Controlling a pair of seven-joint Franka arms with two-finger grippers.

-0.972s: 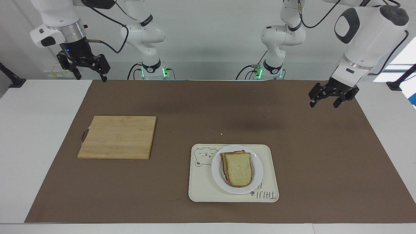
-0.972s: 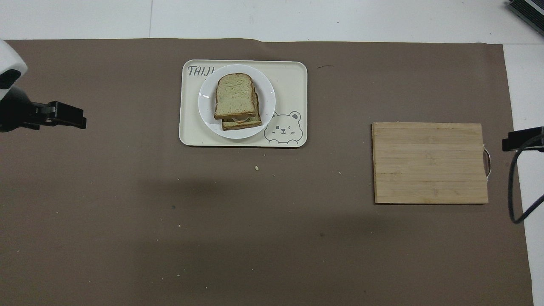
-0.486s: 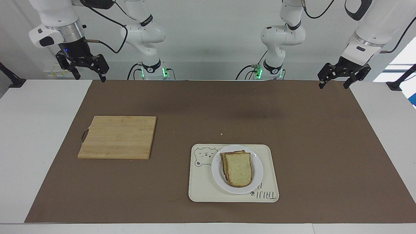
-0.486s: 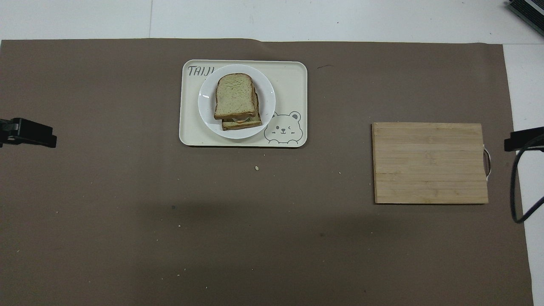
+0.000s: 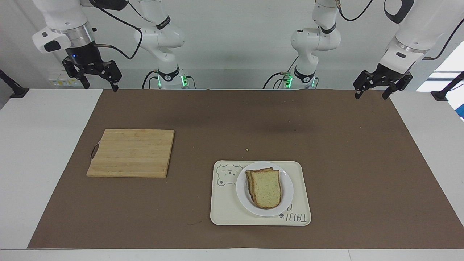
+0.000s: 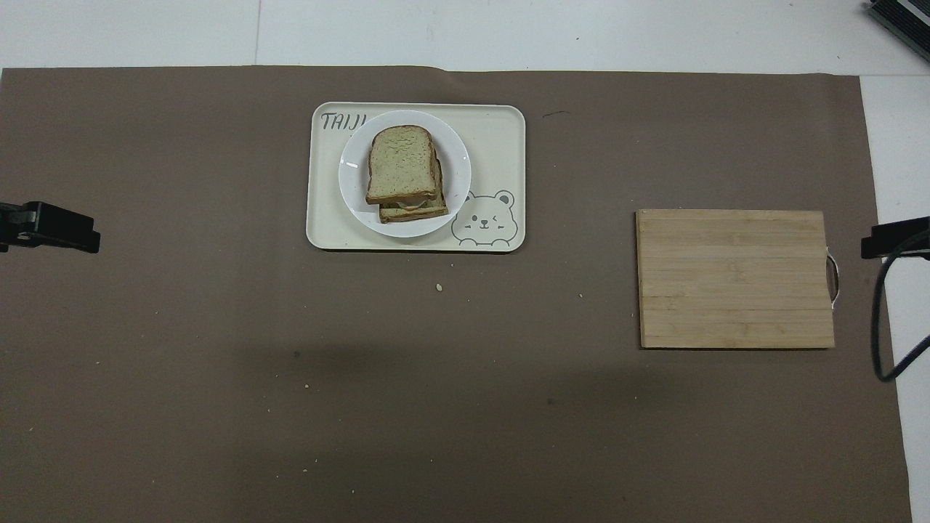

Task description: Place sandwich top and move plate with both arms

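Both black two-finger grippers, left [image 5: 372, 93] and right [image 5: 98, 84], hang open and empty, well apart from the plain pale bread slice [image 5: 266, 188] on the small round glossy white plate [image 5: 286, 195].

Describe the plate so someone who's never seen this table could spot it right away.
On the brown mat lie a bare wooden cutting board and, nearer the left arm's end, a cream tray with a bear drawing. The plate sits on that tray: the only round thing here, glossy white, with a stacked sandwich whose top slice is plain bread.

left gripper [image 5: 372, 91] raised, fingers spread, right gripper [image 5: 97, 80] likewise
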